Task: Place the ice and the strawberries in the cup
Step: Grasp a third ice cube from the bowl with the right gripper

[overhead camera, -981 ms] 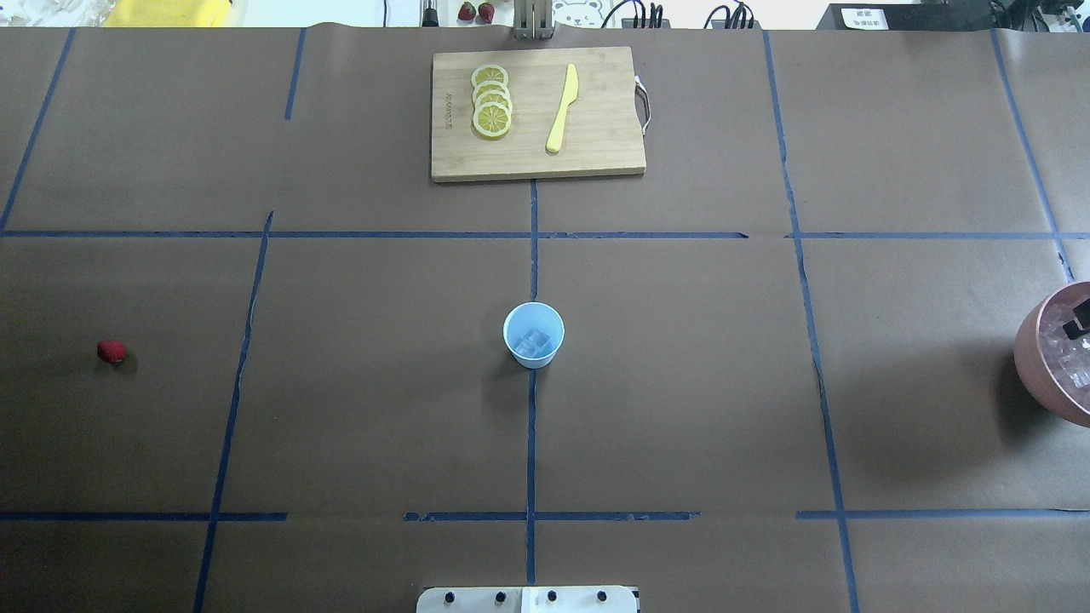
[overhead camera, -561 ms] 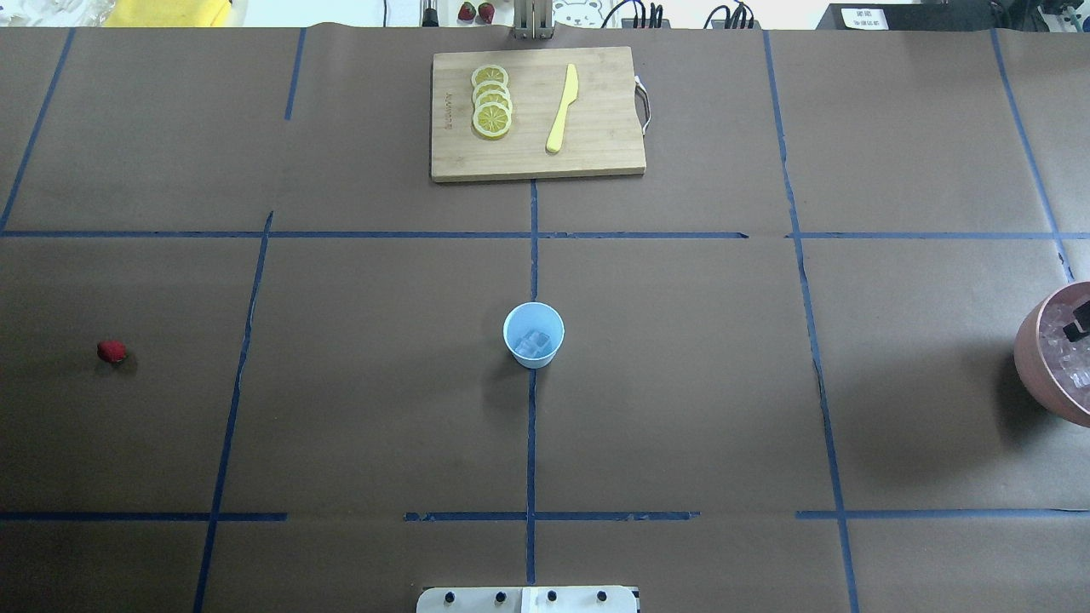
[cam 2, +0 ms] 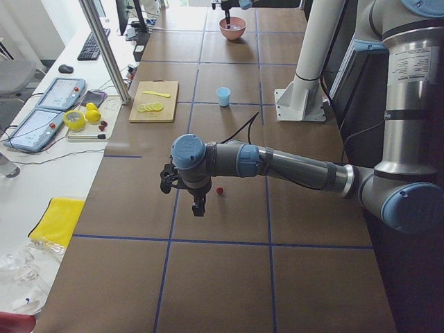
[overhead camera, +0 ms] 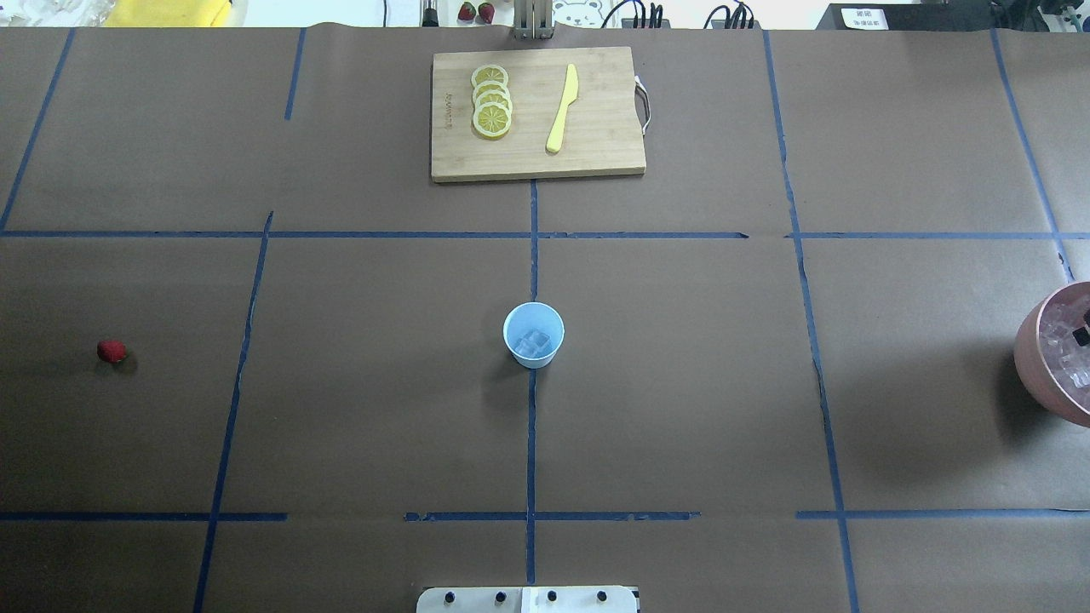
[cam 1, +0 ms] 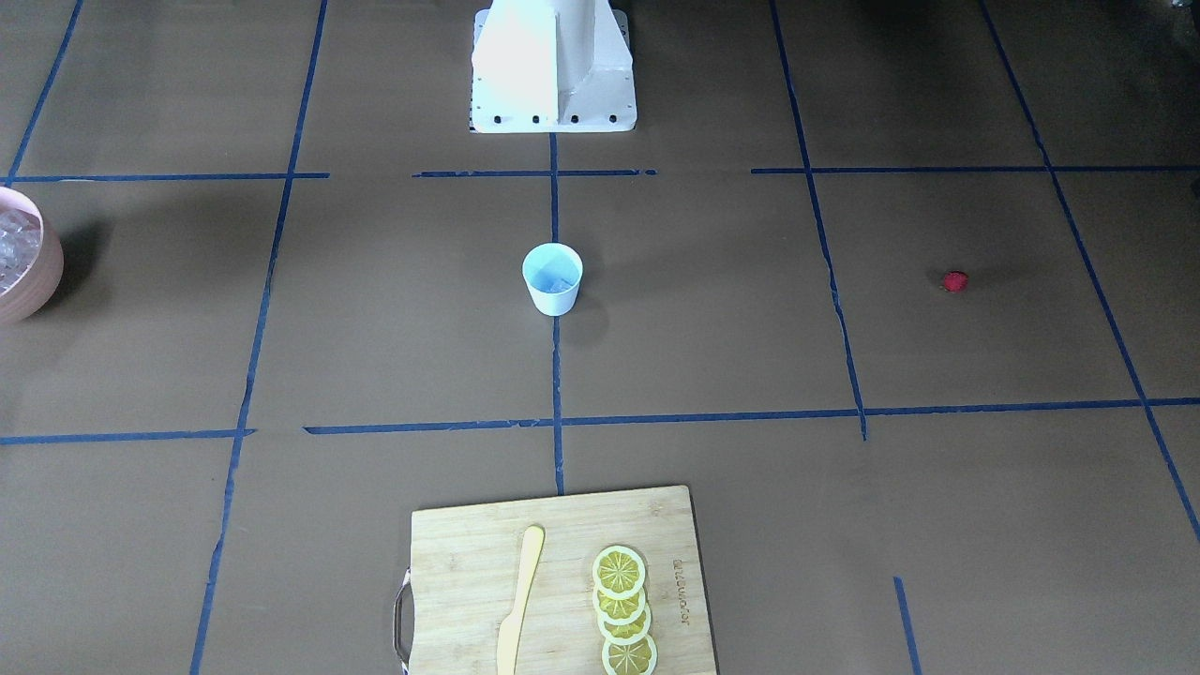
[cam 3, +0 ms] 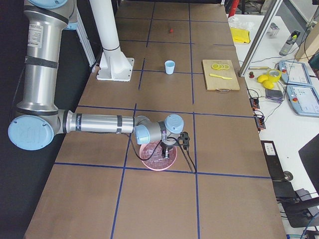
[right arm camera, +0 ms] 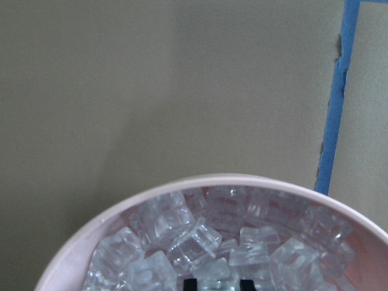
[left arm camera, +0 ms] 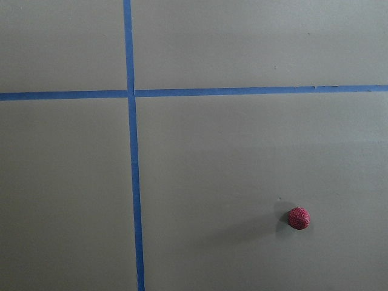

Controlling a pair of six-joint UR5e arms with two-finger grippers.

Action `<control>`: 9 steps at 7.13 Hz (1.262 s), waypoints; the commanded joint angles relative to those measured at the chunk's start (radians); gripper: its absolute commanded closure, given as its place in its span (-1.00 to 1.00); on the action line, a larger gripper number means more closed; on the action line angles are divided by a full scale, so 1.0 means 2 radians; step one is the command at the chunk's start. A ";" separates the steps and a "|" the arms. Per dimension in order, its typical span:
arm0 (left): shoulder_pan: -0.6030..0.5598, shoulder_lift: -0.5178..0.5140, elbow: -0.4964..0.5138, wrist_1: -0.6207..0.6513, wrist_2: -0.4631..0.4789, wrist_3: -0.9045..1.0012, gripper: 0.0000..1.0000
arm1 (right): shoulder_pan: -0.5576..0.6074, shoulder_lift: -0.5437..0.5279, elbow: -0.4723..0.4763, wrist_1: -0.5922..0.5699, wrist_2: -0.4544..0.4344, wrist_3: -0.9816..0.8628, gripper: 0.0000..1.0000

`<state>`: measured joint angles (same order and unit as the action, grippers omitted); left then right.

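Some ice (overhead camera: 533, 343) sits in cup (overhead camera: 535, 361), table centre. Strawberry (overhead camera: 111, 351) lies on the table well to its left; left gripper (cam 2: 198, 207) hangs near it, jaw state can't tell. Right gripper (right arm camera: 218, 284) has tips apart, down among ice in bowl (overhead camera: 1032, 362). Far side: board (overhead camera: 596, 128) with lemon slices (overhead camera: 492, 102) and knife (overhead camera: 562, 109).

Under our left pincer (cam 2: 198, 209) the worktop (overhead camera: 383, 409) lies bare, with only the berry (left arm camera: 298, 217) near it. Our right pincer (right arm camera: 218, 284) sits inside the bowl (right arm camera: 79, 248), with ice (right arm camera: 194, 242) crowding its tips and the rim ringing it; above it we see open room. Between the two pincers only the cup (overhead camera: 533, 334) stands, and the board (overhead camera: 596, 153) lies well beyond it.
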<state>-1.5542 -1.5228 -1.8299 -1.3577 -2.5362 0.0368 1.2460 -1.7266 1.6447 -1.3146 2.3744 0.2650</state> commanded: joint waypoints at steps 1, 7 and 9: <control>-0.001 0.001 0.000 0.001 -0.007 0.000 -1.00 | 0.001 -0.001 0.004 0.000 0.008 -0.001 1.00; -0.001 0.001 -0.003 0.001 -0.008 0.000 -1.00 | 0.043 -0.003 0.188 -0.004 0.024 0.183 1.00; 0.000 0.001 -0.003 0.000 -0.007 0.000 -1.00 | -0.043 0.109 0.189 -0.002 0.025 0.388 1.00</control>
<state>-1.5546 -1.5217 -1.8349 -1.3570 -2.5514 0.0368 1.2566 -1.6422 2.0173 -1.3206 2.4293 0.7889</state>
